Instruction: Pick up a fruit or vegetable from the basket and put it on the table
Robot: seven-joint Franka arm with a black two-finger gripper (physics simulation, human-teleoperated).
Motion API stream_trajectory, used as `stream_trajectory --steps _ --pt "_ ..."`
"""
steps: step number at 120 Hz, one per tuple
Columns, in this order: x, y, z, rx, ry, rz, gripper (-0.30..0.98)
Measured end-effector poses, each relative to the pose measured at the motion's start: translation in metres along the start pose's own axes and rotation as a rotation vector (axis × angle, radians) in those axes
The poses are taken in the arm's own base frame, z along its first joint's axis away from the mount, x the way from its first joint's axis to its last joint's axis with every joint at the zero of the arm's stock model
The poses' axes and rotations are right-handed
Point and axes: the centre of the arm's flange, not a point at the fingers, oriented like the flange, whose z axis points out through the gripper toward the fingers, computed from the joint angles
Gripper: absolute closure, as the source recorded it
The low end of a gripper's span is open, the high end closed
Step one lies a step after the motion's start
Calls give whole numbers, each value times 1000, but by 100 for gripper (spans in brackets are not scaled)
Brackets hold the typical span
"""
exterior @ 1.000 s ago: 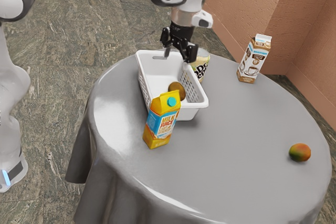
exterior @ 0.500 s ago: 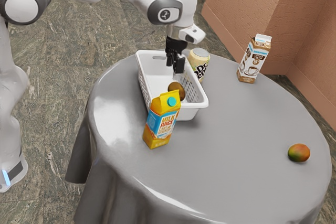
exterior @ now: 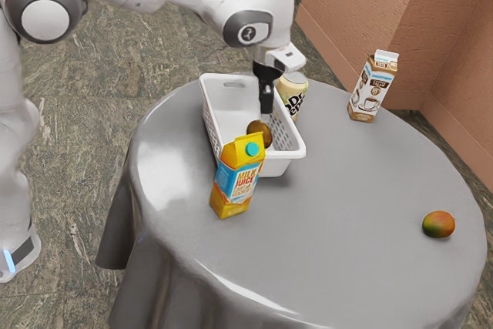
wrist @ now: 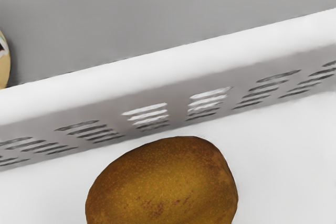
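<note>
The speckled brown fruit (wrist: 163, 182) lies alone inside one white slotted basket (exterior: 296, 153), beneath the gripper (exterior: 266, 107), whose opening I cannot tell. Smooth grey cloth drapes the round table (exterior: 347, 190), with veined floor (exterior: 92, 113) and rough terracotta wall (exterior: 354, 5) beyond; it carries one rounded mango (exterior: 438, 224), two gable-topped cartons (exterior: 238, 179), one cylindrical can (exterior: 293, 99).

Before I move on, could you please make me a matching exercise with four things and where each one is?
Things
1. Can
2. Mango
3. Yellow carton
4. Brown fruit

Places
A. Lying inside the white basket
B. Upright by the basket's near end in the exterior view
C. Just outside one long side of the basket
D. On the table, well away from the basket

Pairs: 1-C, 2-D, 3-B, 4-A
</note>
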Motion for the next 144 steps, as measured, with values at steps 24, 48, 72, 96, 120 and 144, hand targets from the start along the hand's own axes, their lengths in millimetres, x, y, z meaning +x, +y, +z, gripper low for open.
stream_trajectory --steps 24,48,72,96,120,144 --pt "18 67 -19 -42 68 165 0" --pt "-37 -19 -19 -51 74 0 0" --pt "-30 -7 -15 -84 92 -21 2" --pt "-28 -8 -14 -133 113 -130 1" --pt "-23 -4 11 -175 81 -246 0" --pt "-23 3 30 -170 36 -312 0"
